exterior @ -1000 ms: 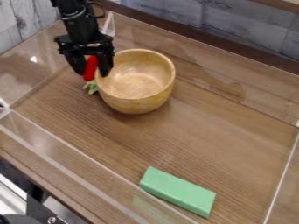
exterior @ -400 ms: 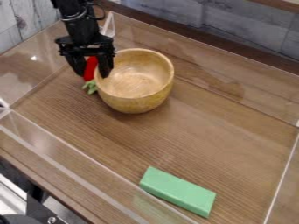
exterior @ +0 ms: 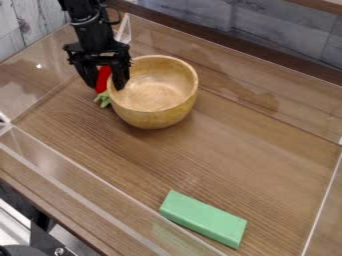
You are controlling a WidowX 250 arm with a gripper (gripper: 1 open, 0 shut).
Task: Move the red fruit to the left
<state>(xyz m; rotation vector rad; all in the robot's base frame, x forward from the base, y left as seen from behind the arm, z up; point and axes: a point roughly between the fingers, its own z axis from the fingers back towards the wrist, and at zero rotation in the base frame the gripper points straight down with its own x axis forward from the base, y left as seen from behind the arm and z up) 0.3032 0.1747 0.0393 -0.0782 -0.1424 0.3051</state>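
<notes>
Black gripper (exterior: 102,67) tilts down over red fruit (exterior: 103,78) near wooden table's (exterior: 174,175) far-left corner, grip unclear.

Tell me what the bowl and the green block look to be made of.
Bowl: probably wood, smooth with a soft sheen, judging by its even tan colour. Green block: perhaps painted wood or plastic, matte, since its flat top shows one plain colour.

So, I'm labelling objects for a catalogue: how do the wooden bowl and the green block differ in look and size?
The bowl is round and hollow; the block is a solid-looking rectangle. The bowl is tan, while the block is green. The bowl looks clearly bigger than the block. Both rest on the wooden table.
</notes>
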